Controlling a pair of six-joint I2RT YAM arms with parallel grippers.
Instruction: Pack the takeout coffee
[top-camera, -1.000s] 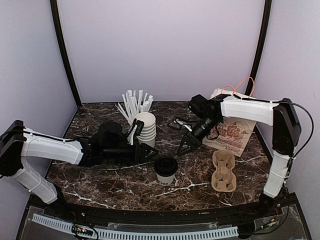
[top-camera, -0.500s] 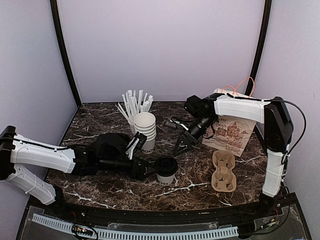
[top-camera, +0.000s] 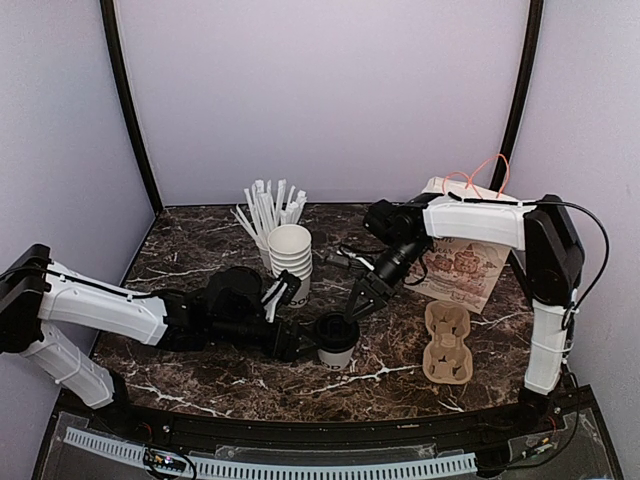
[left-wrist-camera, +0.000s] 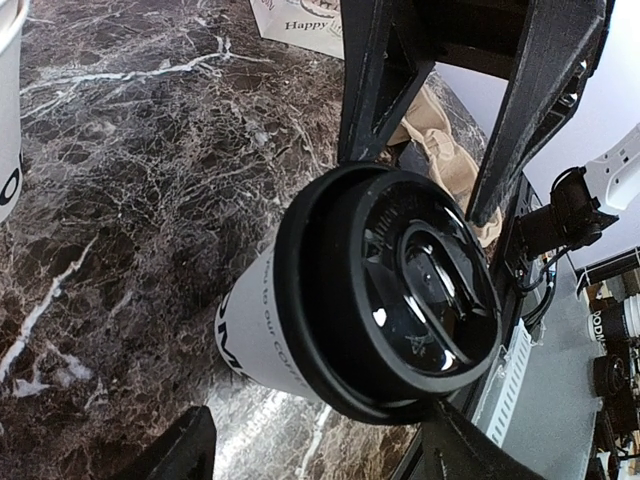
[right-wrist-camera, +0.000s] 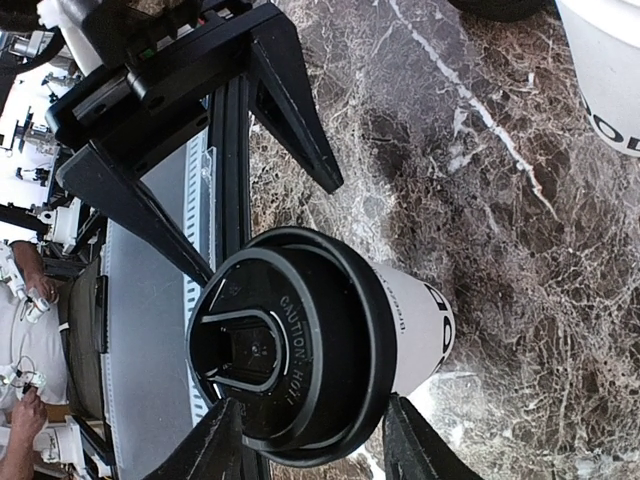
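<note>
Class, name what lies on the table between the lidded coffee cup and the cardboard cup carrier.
Nothing: only bare marble tabletop separates the coffee cup from the cup carrier, seen in the top view.

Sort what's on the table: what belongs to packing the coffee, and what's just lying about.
For the job: takeout coffee; cardboard cup carrier and printed paper bag, likely what it gets packed into.
Lying about: stack of lidless white cups; cup of white straws.
</note>
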